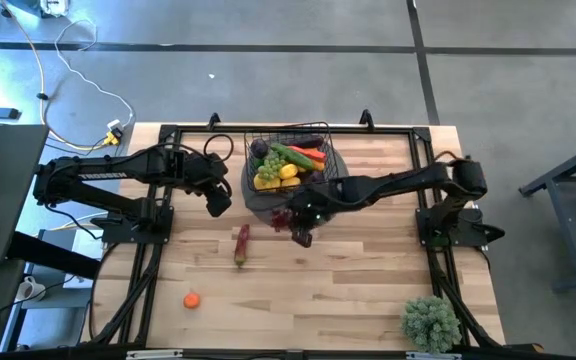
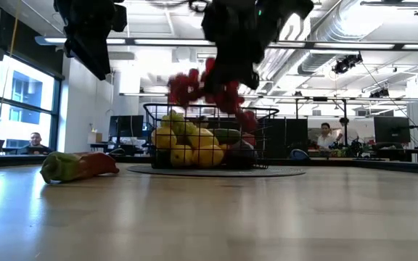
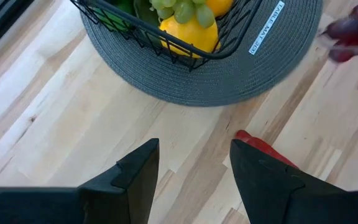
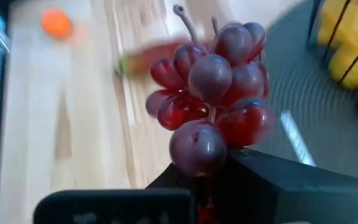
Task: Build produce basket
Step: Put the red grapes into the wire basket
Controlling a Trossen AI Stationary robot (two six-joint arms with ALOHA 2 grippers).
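Right gripper, fingers pinching red grapes, hangs just beside the basket; next, lift over its rim. Left gripper waits, fingers spread.

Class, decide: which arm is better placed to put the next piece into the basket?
Right. The right gripper already holds the red grapes beside the basket; the left gripper is open and empty.

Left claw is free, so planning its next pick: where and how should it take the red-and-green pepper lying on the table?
Grip the pepper across its narrow middle, coming straight down. It lies flat on bare wood, long axis running toward the mat, so set the open left claw crosswise to that.
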